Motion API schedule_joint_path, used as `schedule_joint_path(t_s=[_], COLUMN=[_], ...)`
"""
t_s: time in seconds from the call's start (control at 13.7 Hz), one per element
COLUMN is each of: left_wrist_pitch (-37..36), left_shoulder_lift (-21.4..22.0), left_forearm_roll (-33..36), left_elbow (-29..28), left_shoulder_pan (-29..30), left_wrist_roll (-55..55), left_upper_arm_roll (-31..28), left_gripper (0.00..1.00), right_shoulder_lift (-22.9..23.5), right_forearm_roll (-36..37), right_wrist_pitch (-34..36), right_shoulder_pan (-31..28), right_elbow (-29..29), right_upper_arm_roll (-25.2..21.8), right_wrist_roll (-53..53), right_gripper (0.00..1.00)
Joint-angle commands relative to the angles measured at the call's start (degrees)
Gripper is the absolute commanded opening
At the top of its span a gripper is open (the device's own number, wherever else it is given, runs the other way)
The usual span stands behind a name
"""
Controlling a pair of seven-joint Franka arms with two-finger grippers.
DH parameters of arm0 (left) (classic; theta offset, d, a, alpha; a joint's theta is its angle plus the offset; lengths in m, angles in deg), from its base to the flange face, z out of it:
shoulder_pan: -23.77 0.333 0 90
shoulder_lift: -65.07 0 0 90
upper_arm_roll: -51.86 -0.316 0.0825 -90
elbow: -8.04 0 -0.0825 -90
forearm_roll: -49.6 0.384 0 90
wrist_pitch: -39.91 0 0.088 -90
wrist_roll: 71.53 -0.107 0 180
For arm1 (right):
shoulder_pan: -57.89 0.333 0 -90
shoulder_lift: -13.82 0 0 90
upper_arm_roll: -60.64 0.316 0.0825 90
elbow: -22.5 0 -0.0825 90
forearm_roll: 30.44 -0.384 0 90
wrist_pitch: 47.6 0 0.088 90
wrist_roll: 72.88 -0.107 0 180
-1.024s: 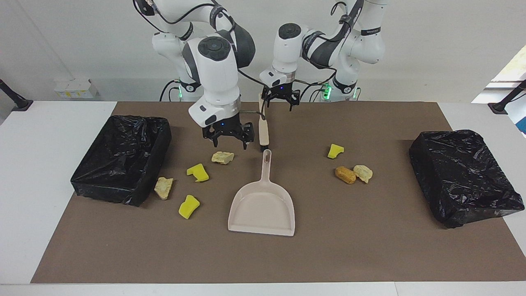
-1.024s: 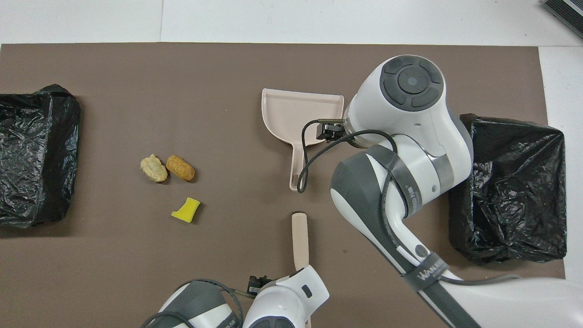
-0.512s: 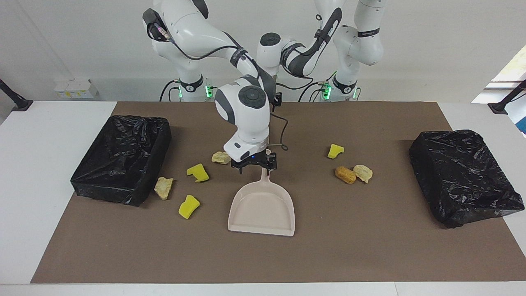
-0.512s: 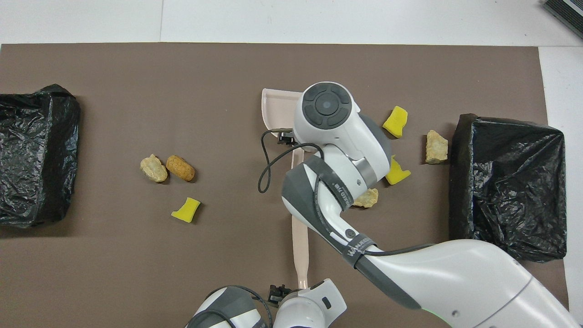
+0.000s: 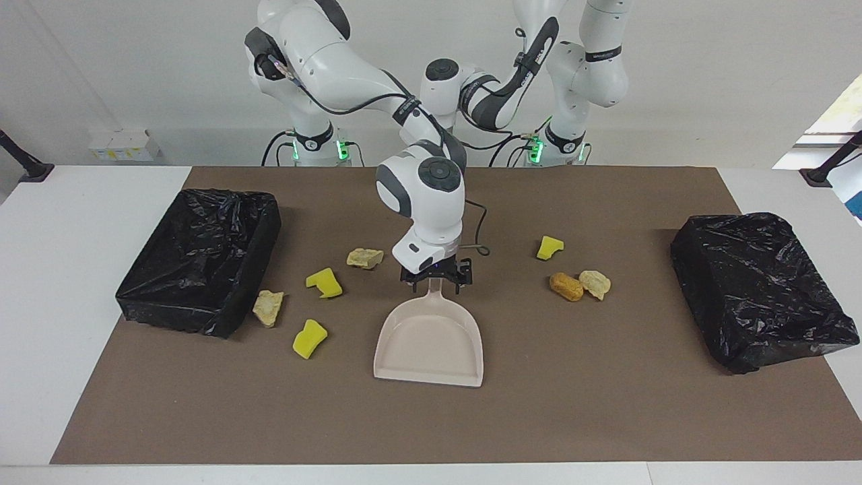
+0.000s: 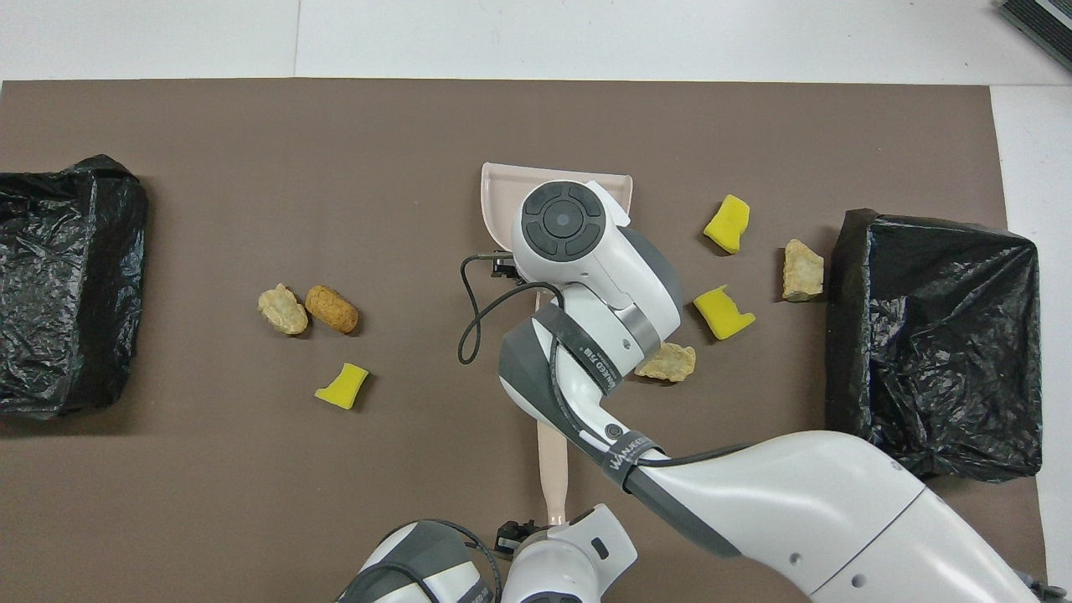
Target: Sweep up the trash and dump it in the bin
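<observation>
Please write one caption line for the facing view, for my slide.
Right gripper over the dustpan handle, trash lumps scattered between two black-lined bins.

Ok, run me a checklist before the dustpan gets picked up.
1. Right end effector at the dustpan handle: ok.
2. Handle gripped: not ok; the fingers stand open on either side of it.
3. Left end effector at the brush handle's end: ok; grip cannot tell.
4. Dustpan flat on the mat, nothing in it: ok.
5. Trash on the mat, clear of the dustpan: ok; four pieces toward the right arm's end, three toward the left arm's.
6. Bin at the right arm's end open on top: ok.
</observation>
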Motion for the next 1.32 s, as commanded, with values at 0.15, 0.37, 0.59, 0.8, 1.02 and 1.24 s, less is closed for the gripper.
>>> schedule_joint_path(t_s=[0.15, 0.37, 0.59, 0.8, 1.02, 1.24], left_wrist_pitch=[-0.40, -3.89, -13.02, -20.77, -23.69, -26.41], left_shoulder_lift=[-0.24, 1.42, 6.69, 11.09, 11.89, 11.63], left_forearm_roll=[0.57, 0.57, 0.57, 1.63, 4.08, 5.76], left_elbow=[0.74, 0.74, 0.65, 0.65, 0.74, 3.54], left_shoulder_pan=[-0.45, 0.77, 3.24, 9.46, 14.82, 22.98], left_wrist_roll=[0.72, 0.72, 0.98, 0.19, 0.01, -4.62], left_upper_arm_roll=[-0.70, -1.05, -1.05, -0.96, -1.05, -1.05], left_gripper=[0.00, 0.00, 0.00, 0.00, 0.00, 0.00], right_shoulder_lift=[-2.75, -2.84, -3.45, -7.57, -13.99, -15.32], right_forearm_roll=[0.45, 1.07, 1.07, 1.07, -1.21, -4.03], right_wrist_pitch=[-1.90, -1.90, -1.90, -1.20, -0.23, 3.62], right_shoulder_pan=[-0.81, -0.72, -0.54, -2.64, -5.81, -6.52], right_elbow=[-5.32, -5.15, -5.15, -5.50, -9.35, -9.89], right_upper_arm_roll=[0.49, 0.49, 0.49, 0.49, 0.84, 0.75], right_wrist_roll=[-2.33, -2.78, -4.00, -2.08, 9.04, 22.67], right_gripper=[0.87, 0.17, 0.00, 0.00, 0.00, 0.00])
